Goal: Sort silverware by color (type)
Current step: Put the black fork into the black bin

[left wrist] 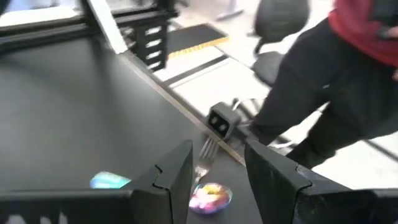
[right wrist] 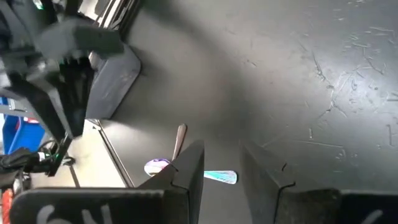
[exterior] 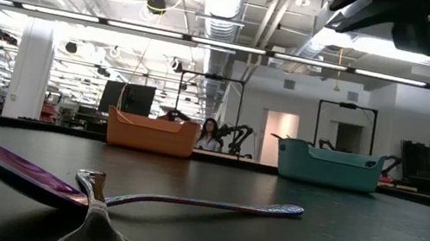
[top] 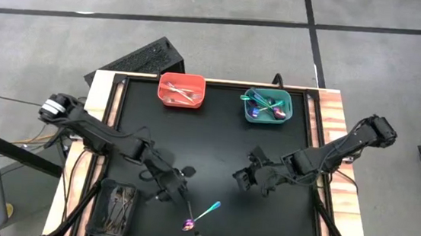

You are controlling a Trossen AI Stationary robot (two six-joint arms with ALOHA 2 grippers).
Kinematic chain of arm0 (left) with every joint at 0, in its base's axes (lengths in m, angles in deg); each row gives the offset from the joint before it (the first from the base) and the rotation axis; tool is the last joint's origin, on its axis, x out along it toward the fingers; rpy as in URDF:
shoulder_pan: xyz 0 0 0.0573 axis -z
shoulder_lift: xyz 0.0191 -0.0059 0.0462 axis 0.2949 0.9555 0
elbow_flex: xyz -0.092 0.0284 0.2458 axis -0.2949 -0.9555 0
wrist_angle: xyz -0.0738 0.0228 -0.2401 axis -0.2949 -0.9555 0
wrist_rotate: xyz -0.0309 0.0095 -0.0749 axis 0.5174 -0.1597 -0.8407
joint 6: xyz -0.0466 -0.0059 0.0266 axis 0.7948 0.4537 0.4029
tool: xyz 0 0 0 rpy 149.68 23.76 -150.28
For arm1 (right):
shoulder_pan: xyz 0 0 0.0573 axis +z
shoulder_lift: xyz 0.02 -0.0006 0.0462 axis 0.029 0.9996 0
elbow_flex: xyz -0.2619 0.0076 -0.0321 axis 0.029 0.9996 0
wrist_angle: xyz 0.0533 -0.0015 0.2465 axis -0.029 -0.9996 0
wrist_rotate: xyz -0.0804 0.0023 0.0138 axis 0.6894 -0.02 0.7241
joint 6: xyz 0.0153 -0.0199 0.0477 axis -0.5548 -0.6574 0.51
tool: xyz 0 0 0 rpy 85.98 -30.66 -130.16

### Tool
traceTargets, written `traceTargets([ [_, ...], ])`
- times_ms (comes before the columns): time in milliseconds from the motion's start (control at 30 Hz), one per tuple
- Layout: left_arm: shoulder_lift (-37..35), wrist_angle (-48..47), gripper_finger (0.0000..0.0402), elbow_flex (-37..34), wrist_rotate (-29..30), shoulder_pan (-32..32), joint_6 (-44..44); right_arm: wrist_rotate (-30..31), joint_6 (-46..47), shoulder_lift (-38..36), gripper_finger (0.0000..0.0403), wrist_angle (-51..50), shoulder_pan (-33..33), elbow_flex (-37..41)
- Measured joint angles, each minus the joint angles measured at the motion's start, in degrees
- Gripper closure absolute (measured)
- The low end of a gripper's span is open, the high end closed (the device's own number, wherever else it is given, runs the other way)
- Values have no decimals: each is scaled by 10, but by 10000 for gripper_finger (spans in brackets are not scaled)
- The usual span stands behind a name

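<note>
While both grippers are hovering with fingers parted and gripping nothing, you are seeing the iridescent spoon (top: 203,215) lying bottom-centre of the high view, long axis diagonal, bowl lower left, handle pointing upper right; left gripper (top: 183,183) nearest, right gripper (top: 242,178) well apart.

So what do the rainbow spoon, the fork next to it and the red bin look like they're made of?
The rainbow spoon looks like polished metal with an iridescent coating: its mirror sheen shifts from purple to blue. The fork looks like plain silver metal, grey and reflective. The red bin looks like molded plastic, with an even matte color and rounded corners, though that's less certain.
</note>
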Motion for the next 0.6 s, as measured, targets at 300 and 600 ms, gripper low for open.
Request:
traceTargets([
  [300, 91, 66, 270, 0, -22, -3, -44, 8, 6, 0, 285, 0, 2, 0],
  [600, 198, 79, 270, 0, 17, 21, -136, 10, 3, 0, 285, 0, 0, 0],
])
